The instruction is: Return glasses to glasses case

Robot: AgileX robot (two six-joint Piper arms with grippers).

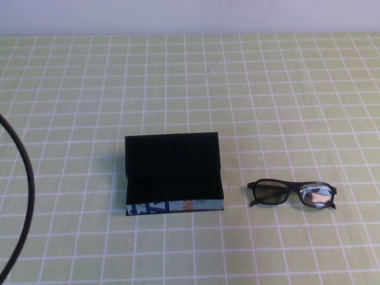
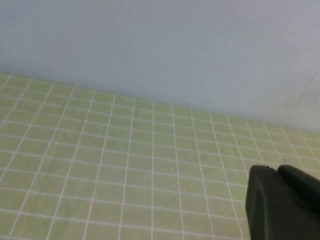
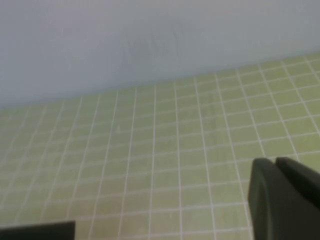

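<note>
The glasses case (image 1: 173, 172), a black box with a light blue printed strip along its near side, lies in the middle of the table in the high view. The black-framed glasses (image 1: 292, 194) lie on the cloth just right of it, apart from it, lenses facing the near edge. Neither gripper shows in the high view. My left gripper (image 2: 277, 168) shows only in the left wrist view, shut and empty above bare cloth. My right gripper (image 3: 275, 160) shows only in the right wrist view, shut and empty; a black edge, probably the case (image 3: 37, 231), sits at that picture's corner.
A green cloth with a white grid (image 1: 237, 89) covers the table, and a pale wall (image 1: 190, 15) runs along its far edge. A black cable (image 1: 27, 178) curves along the left side of the high view.
</note>
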